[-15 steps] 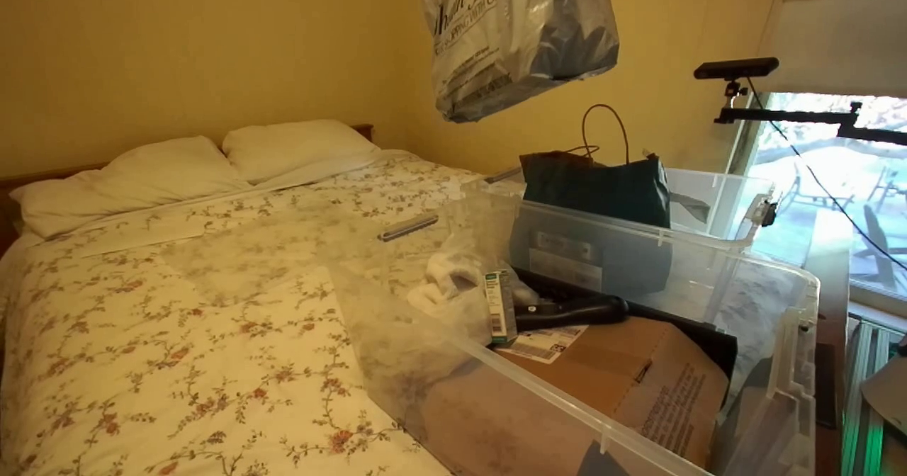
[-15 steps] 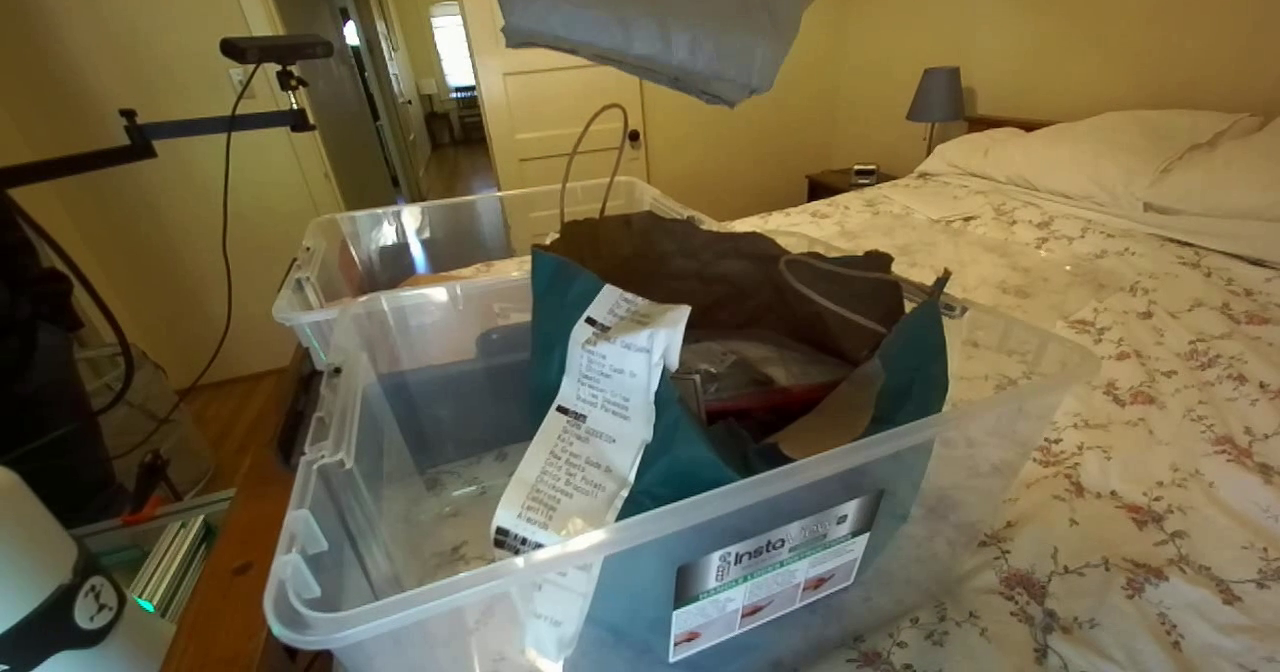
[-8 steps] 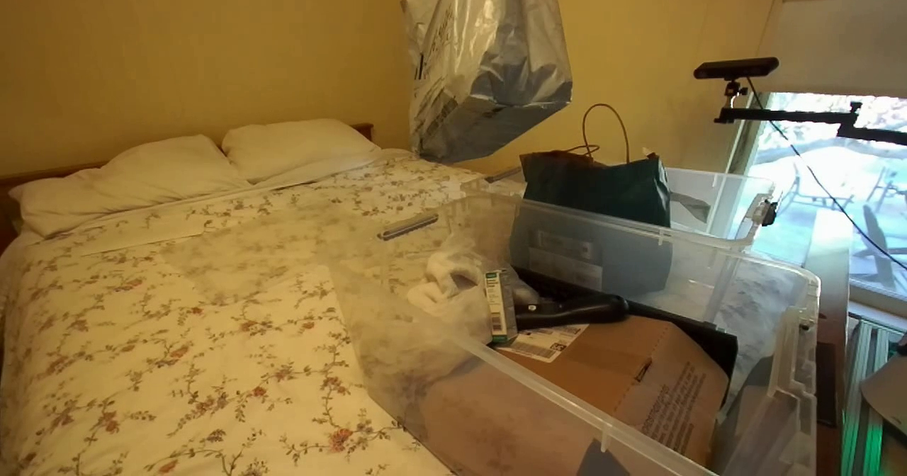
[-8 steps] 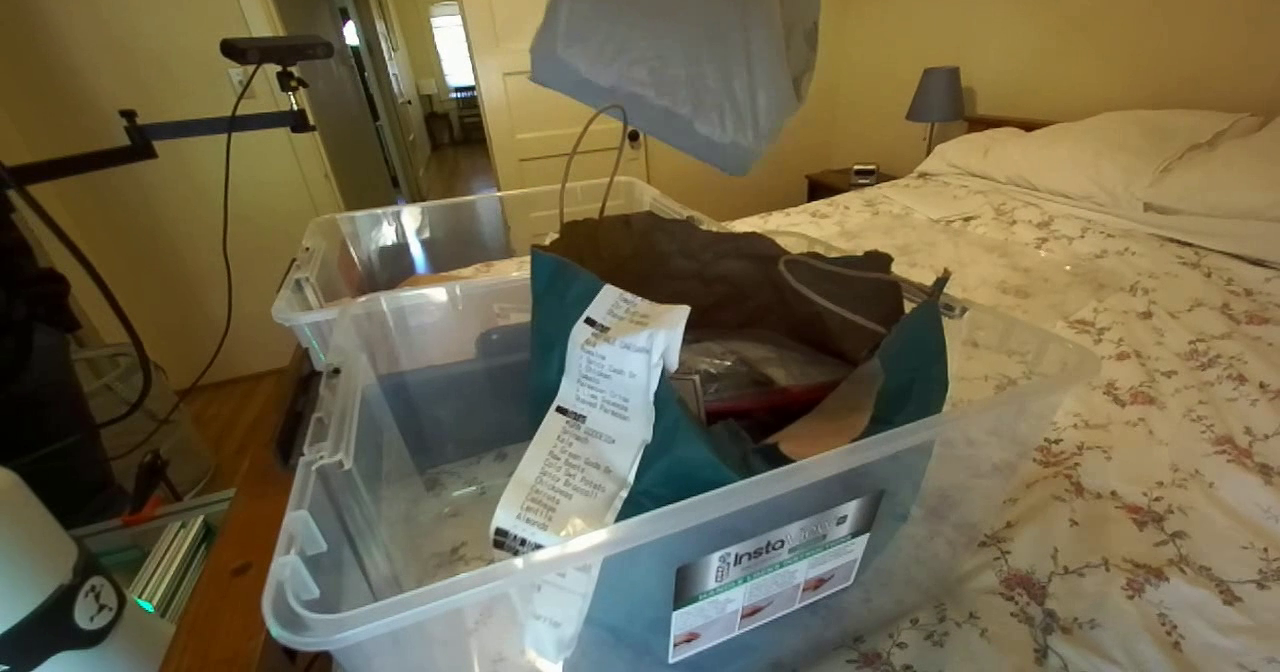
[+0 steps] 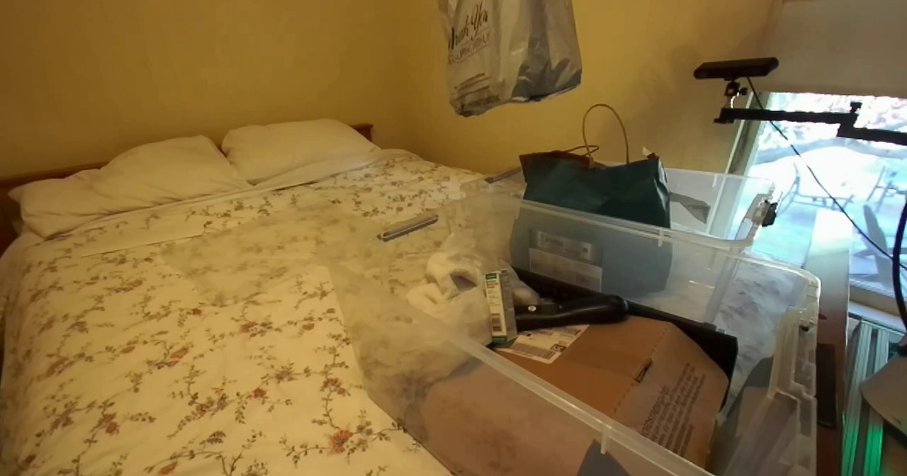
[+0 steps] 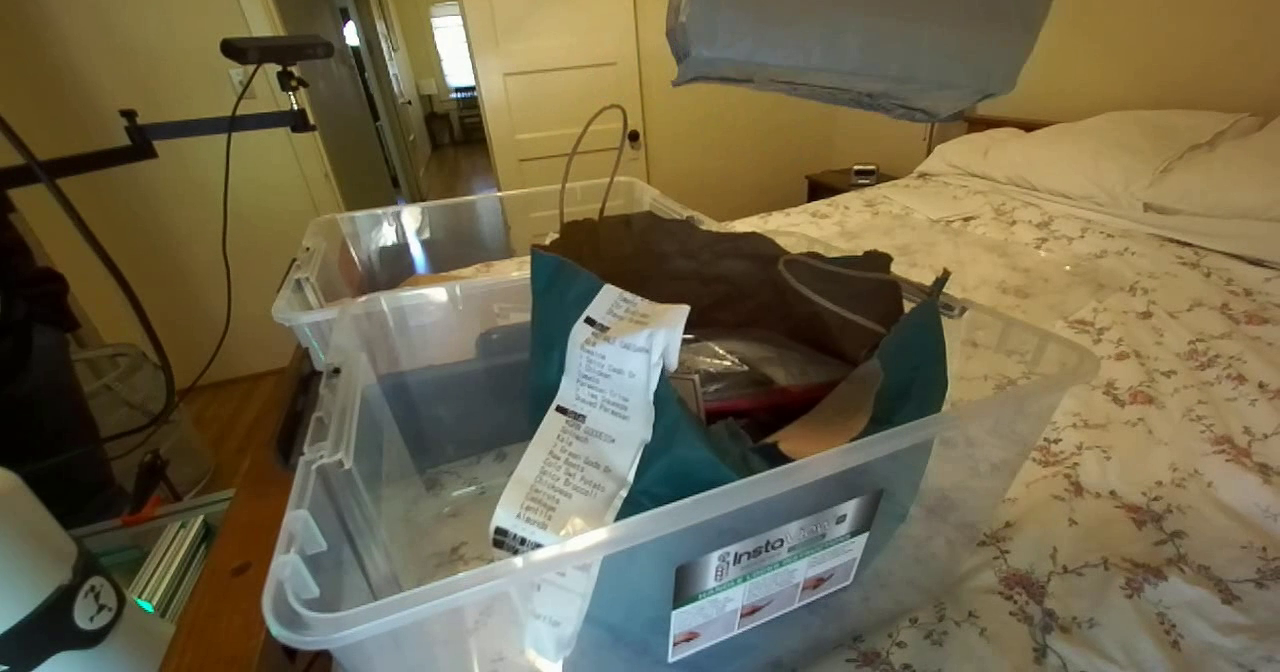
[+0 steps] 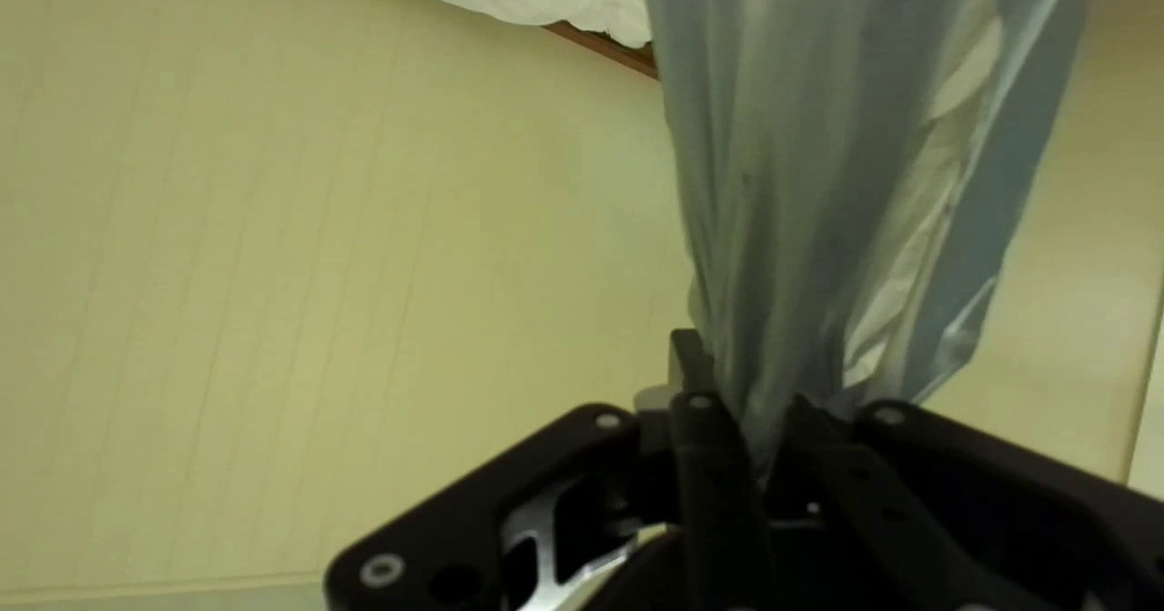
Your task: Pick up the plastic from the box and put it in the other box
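Observation:
The plastic, a crinkly grey-white bag with dark script, hangs high in the air, cut off by the top edge of both exterior views. Its plain side shows in an exterior view. In the wrist view my gripper is shut on the bunched top of the plastic; folds hide one fingertip. Below stand two clear bins. The box holds a brown carton. The other box holds a dark teal bag. The plastic is well above both, not touching them.
Teal bag handles stick up above the rim. A floral bed lies under and beside the bins. A camera on a black arm stands near the window. A black handled object lies on the carton.
The plastic dipped and turned half a second ago, then rose, its script facing round again. In an exterior view it has moved right, towards the bed. The bins have not moved.

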`<state>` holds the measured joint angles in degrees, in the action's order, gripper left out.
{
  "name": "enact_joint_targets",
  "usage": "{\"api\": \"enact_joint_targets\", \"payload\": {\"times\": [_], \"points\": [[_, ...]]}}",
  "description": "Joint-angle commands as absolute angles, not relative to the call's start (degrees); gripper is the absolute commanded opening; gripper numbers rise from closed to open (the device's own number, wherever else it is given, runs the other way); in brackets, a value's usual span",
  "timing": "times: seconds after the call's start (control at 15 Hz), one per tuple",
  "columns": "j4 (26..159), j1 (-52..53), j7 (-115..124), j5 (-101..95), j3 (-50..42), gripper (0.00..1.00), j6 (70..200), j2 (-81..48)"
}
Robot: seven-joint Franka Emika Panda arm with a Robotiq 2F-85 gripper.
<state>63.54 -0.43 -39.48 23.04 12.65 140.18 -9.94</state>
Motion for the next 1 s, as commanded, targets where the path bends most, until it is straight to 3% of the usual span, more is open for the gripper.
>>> {"api": "enact_joint_targets", "payload": {"times": [0.0, 0.93], "points": [[51.3, -3.8, -41.7, 33.6, 13.5, 0.0, 137.0, -16.4], [59.4, -11.1, -45.6, 37.1, 10.3, 0.0, 131.4, -15.7]]}}
